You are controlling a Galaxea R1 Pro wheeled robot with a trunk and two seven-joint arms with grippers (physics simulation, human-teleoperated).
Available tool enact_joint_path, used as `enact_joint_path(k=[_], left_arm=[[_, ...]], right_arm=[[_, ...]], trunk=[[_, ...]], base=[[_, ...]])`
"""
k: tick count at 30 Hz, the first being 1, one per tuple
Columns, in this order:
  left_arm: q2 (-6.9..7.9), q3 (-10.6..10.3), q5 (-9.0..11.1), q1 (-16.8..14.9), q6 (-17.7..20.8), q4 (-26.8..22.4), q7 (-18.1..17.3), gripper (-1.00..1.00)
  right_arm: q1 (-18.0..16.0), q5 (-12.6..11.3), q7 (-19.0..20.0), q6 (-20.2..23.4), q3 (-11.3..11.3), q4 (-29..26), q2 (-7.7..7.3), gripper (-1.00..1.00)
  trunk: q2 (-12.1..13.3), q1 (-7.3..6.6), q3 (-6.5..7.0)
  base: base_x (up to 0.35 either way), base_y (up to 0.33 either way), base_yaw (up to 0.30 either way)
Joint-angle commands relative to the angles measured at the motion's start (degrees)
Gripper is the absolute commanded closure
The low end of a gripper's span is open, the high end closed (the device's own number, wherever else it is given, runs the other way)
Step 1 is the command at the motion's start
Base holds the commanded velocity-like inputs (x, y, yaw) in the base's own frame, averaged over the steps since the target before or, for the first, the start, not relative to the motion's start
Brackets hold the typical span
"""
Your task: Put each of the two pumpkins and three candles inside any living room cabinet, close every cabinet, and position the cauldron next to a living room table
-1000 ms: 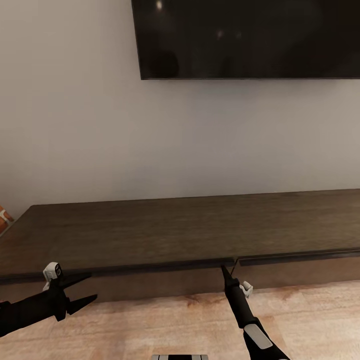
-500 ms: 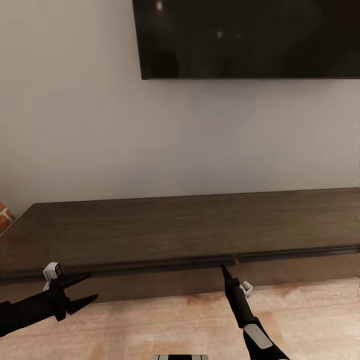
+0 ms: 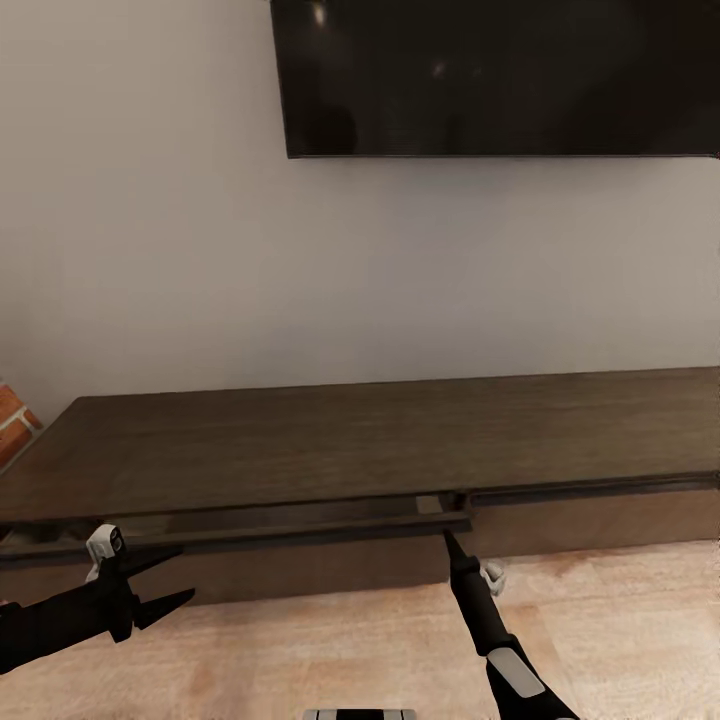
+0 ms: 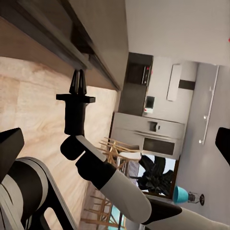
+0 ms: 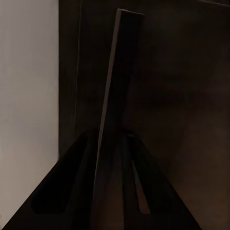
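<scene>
Stretching across the head view from nine o'clock to three o'clock, the long, low, dark brown wood cabinet (image 3: 330,445) stands against a pale grey wall, under a wide black wall-mounted television screen (image 3: 500,75) at twelve o'clock. Its left drawer front (image 3: 300,530) stands slightly out from the body, with a narrow gap showing along its top edge, while the drawer front at four o'clock sits flush. A strip of red brick (image 3: 12,420) peeks in at nine o'clock, and light wood plank floor (image 3: 330,650) fills the foreground.

At five o'clock the right gripper (image 3: 447,535) has its black fingers drawn narrow, their tips at the right end of that protruding drawer front's upper edge. In the right wrist view the fingers (image 5: 81,191) sit close on either side of a thin dark edge; whether they actually pinch it I cannot tell.

At seven o'clock the left gripper (image 3: 172,575) hangs in front of the cabinet's left end with its two fingers spread wide and nothing between them. In the left wrist view, the right arm's black gripper (image 4: 78,85) points at the cabinet's edge.
</scene>
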Motion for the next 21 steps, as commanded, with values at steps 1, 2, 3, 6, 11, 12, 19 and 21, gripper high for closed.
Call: enact_joint_path(k=[1, 2, 3, 6, 11, 12, 19, 21], left_arm=[[0.0, 0.0, 0.0, 0.0, 0.0, 0.0, 0.0, -1.0], [-0.01, 0.0, 0.0, 0.0, 0.0, 0.0, 0.0, -1.0], [-0.01, 0.0, 0.0, 0.0, 0.0, 0.0, 0.0, -1.0], [0.0, 0.0, 0.0, 0.0, 0.0, 0.0, 0.0, -1.0], [0.02, 0.0, 0.0, 0.0, 0.0, 0.0, 0.0, -1.0], [0.0, 0.0, 0.0, 0.0, 0.0, 0.0, 0.0, -1.0], [-0.01, 0.0, 0.0, 0.0, 0.0, 0.0, 0.0, -1.0], [-0.01, 0.0, 0.0, 0.0, 0.0, 0.0, 0.0, -1.0]], right_arm=[[0.0, 0.4, 0.4, 0.2, 0.9, 0.1, 0.08, 1.0], [0.0, 0.4, 0.3, 0.2, 0.9, 0.1, 0.1, 1.0], [0.0, 0.4, 0.0, 0.2, 0.9, 0.1, 0.1, 1.0], [0.0, 0.4, -1.0, 0.1, 0.9, 0.1, 0.09, 1.0], [0.0, 0.4, -1.3, 0.0, 0.9, 0.1, 0.08, 1.0], [0.0, 0.4, -1.3, 0.0, 0.9, 0.1, 0.11, 1.0], [0.0, 0.4, -1.3, 0.0, 0.9, 0.1, 0.06, 1.0], [0.0, 0.4, -1.3, 0.0, 0.9, 0.0, 0.05, 1.0]], trunk=[[0.0, 0.0, -0.01], [0.0, 0.0, -0.01], [0.0, 0.0, -0.01], [0.0, 0.0, -0.01], [0.0, 0.0, -0.01], [0.0, 0.0, -0.01], [0.0, 0.0, -0.01], [0.0, 0.0, -0.01]], base=[[-0.152, 0.0, 0.0], [-0.152, 0.0, 0.0], [-0.152, 0.0, 0.0], [-0.152, 0.0, 0.0], [-0.152, 0.0, 0.0], [-0.152, 0.0, 0.0], [-0.152, 0.0, 0.0], [-0.152, 0.0, 0.0]])
